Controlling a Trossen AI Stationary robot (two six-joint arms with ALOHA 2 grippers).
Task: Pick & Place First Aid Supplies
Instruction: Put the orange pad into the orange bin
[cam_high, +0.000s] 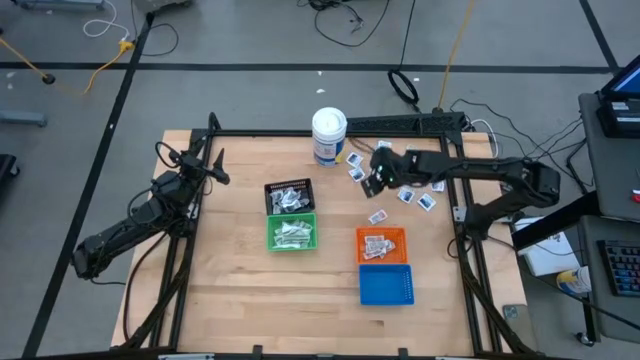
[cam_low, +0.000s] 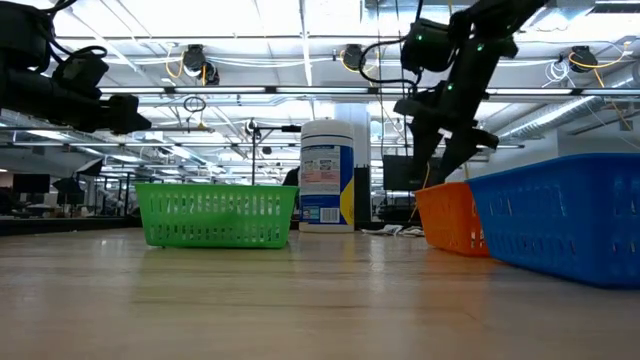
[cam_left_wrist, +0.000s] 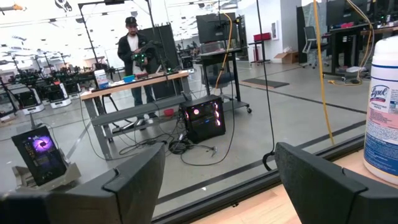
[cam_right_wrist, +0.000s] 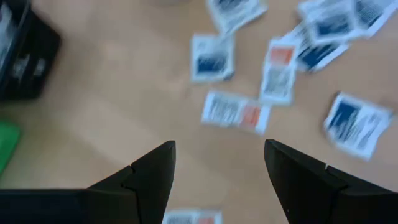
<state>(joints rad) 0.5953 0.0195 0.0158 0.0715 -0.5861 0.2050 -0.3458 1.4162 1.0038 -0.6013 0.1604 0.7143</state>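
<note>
Hovering above the loose packets (cam_high: 405, 192) on the far right of the desk (cam_high: 230, 300), my right gripper (cam_high: 376, 180) has its jaws spread wide and empty. Packets lie close together, some overlapping; the nearest, a white one with orange print (cam_right_wrist: 235, 112), sits just ahead of my fingertips (cam_right_wrist: 163, 155). Risk: pinching two at once, or sliding a flat packet instead of lifting it. My left gripper (cam_left_wrist: 217, 180) waits open, empty, at the far left edge.
</note>
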